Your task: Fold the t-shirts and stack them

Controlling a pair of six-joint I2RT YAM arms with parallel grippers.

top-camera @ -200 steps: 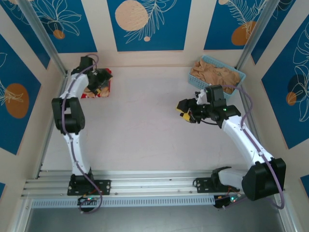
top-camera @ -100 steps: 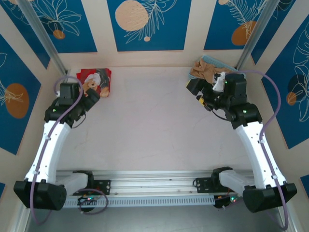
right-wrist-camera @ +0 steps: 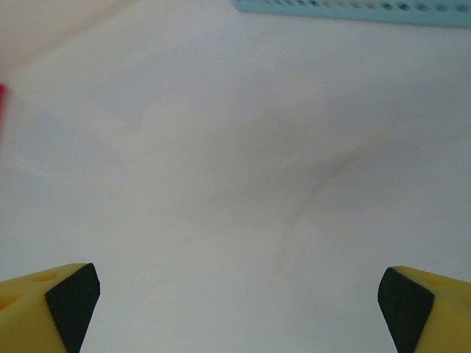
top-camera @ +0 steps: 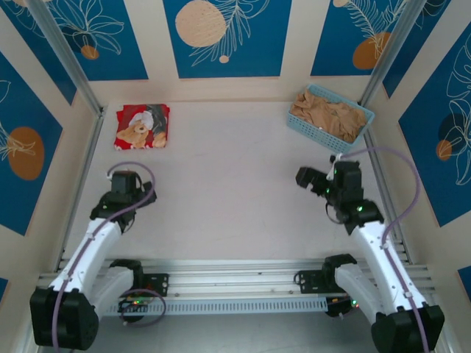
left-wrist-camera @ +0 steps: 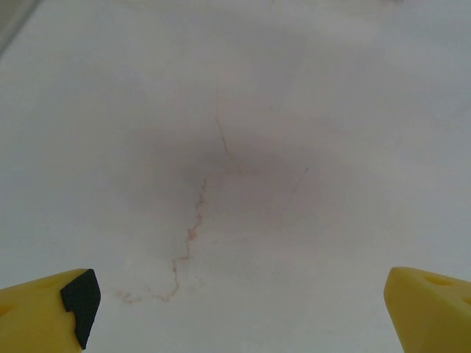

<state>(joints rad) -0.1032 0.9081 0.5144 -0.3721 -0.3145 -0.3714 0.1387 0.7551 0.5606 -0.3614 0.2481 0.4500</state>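
Note:
A folded bright red t-shirt (top-camera: 143, 126) with a picture print lies flat in the table's far left corner; a sliver of this red t-shirt (right-wrist-camera: 2, 110) also shows at the right wrist view's left edge. Tan-beige t-shirts (top-camera: 329, 112) are heaped in the light blue basket (top-camera: 366, 118) at the far right. My left gripper (top-camera: 140, 197) hangs over bare table at the near left, well short of the red shirt, its yellow fingers (left-wrist-camera: 51, 309) wide apart with nothing between them. My right gripper (top-camera: 305, 179) is at the near right, below the basket, open and empty (right-wrist-camera: 239, 301).
The basket's near rim (right-wrist-camera: 353, 7) crosses the top of the right wrist view. A thin brown crack-like stain (left-wrist-camera: 195, 220) marks the white table under the left gripper. A metal rail (top-camera: 235, 283) with both arm bases runs along the near edge.
Both arms have pulled back from the far corners toward the near edge. The left gripper has left the red shirt; the right gripper has opened and moved away from the basket.

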